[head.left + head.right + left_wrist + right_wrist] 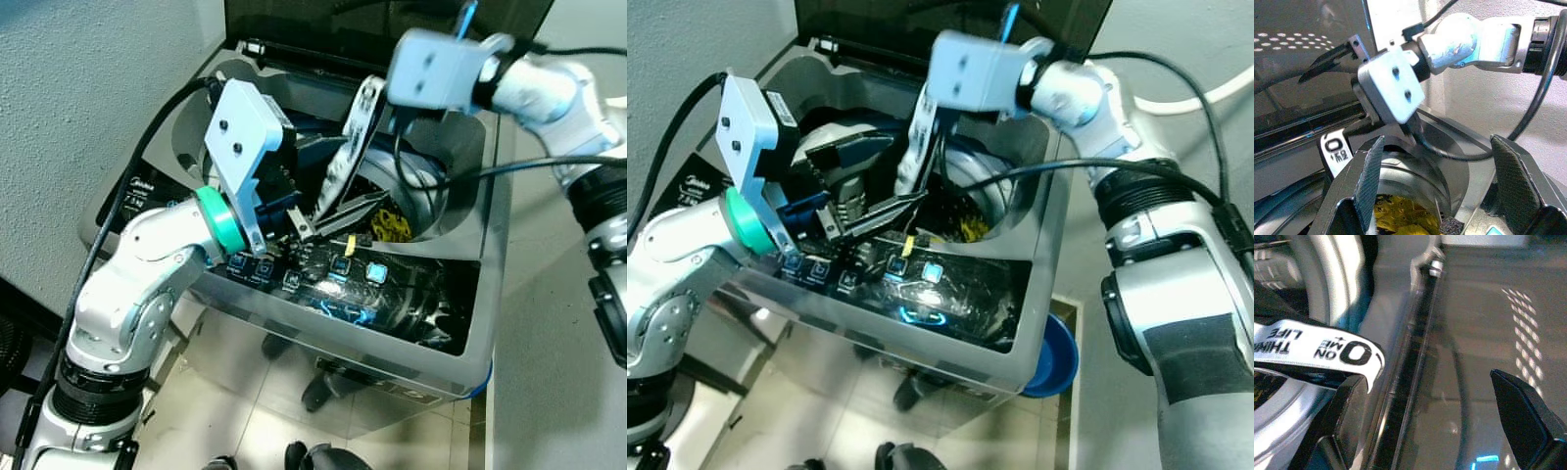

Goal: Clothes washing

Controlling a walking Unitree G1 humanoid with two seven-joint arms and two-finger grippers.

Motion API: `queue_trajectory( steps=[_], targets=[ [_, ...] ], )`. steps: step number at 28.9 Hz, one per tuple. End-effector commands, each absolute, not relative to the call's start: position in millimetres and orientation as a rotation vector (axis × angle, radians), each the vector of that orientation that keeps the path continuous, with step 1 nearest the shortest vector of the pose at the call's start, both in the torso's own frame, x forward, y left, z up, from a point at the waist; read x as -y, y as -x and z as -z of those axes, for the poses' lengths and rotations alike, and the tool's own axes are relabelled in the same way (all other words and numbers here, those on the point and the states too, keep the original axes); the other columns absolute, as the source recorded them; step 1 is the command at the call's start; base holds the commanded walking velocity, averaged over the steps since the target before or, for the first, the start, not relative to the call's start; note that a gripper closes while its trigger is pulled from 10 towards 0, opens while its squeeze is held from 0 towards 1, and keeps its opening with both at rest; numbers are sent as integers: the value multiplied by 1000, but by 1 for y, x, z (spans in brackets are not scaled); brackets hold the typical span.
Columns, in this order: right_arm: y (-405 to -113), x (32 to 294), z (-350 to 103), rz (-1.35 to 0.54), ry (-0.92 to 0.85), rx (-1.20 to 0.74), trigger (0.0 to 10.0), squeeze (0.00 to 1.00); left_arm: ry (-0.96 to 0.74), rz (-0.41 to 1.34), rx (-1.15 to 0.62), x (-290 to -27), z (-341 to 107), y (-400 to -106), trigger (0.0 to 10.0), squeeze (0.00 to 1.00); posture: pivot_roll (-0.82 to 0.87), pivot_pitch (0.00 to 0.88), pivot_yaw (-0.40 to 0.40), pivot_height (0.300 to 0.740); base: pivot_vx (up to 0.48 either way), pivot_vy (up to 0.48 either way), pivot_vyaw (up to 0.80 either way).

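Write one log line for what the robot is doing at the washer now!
washing machine: lid up | yellow clothes: in drum | left gripper: open, above control panel | right gripper: by raised lid

White strap (1317, 350) printed "ON ME", "LIFE", large "O", other lettering too blurred

- A pale grey wall (78, 69) with a rough, speckled texture rises on the left side of the scene.
- Another light wall (1176, 39) stands at the far right, rough and unevenly lit.
- A white cable or hose (1215, 96) runs across that right-hand wall.
- The floor (245, 431) below has glossy light tiles that catch bright reflections.
- A round blue object (1058, 357), perhaps a basin, sits low near the floor on the right.
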State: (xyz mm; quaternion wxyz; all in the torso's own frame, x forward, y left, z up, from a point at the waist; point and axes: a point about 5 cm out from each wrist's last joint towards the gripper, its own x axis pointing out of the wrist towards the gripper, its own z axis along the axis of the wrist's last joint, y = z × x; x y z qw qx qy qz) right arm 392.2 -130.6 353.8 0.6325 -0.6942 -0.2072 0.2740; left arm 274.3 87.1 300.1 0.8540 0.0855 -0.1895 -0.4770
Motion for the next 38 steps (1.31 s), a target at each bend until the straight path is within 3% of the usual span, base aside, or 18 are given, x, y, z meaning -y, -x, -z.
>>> queue_trajectory(
  steps=[1,10,12,14,15,17,19,20,21,22,23,24,25,33,35,37,38],
  targets=[
    [-390,130,-359,-643,1638,478,10000,0,-193,1015,398,-85,-299,-273,10000,0,69,66,-40,740,0,0,0],
    [-387,148,-363,-681,1745,353,10000,0,-195,1007,397,-87,-298,-273,10000,0,67,67,-44,740,0,0,0],
    [-379,156,-392,-659,1424,484,10000,0,-190,1007,399,-87,-298,-273,10000,0,61,64,-44,740,0,0,0],
    [-379,156,-392,-659,1424,484,10000,0,-190,1007,399,-87,-298,-273,10000,0,61,64,-44,740,0,0,0],
    [-373,160,-418,-608,1148,629,10000,0,-189,1007,401,-87,-298,-274,10000,0,56,62,-43,740,0,0,0],
    [-373,160,-418,-608,1148,629,10000,0,-189,1007,401,-87,-298,-274,10000,0,56,62,-43,740,0,0,0],
    [-369,180,-453,-367,659,832,10000,0,-189,1014,406,-85,-299,-274,10000,0,55,57,-38,740,0,0,0],
    [-369,180,-453,-367,659,832,10000,0,-189,1014,406,-85,-299,-274,10000,0,55,57,-38,740,0,0,0],
    [-372,184,-454,-293,421,871,10000,0,-189,1018,409,-84,-299,-275,10000,0,56,56,-34,740,0,0,0],
    [-372,184,-454,-293,421,871,10000,0,-189,1018,409,-84,-299,-275,10000,0,56,56,-34,740,0,0,0],
    [-376,185,-449,-258,272,880,10000,0,-189,1021,411,-84,-300,-275,10000,0,55,56,-34,740,0,0,0],
    [-376,185,-449,-258,272,880,10000,0,-189,1021,411,-84,-300,-275,10000,0,55,56,-34,740,0,0,0],
    [-379,178,-442,-262,164,882,10000,0,-189,1022,412,-84,-300,-276,10000,0,54,53,-35,740,0,0,0],
    [-388,134,-406,-386,57,834,10000,0,-187,1014,412,-84,-299,-275,10000,0,66,55,-49,740,0,0,0],
    [-384,118,-393,-461,263,856,10000,0,-188,1006,411,-86,-299,-274,10000,0,71,56,-50,740,0,0,0],
    [-384,118,-393,-461,263,856,10000,0,-188,1006,411,-86,-299,-274,10000,0,71,56,-50,740,0,0,0],
    [-374,107,-386,-581,550,896,10000,0,-190,1002,411,-86,-299,-274,10000,0,72,57,-50,740,0,0,0]
  ],
)
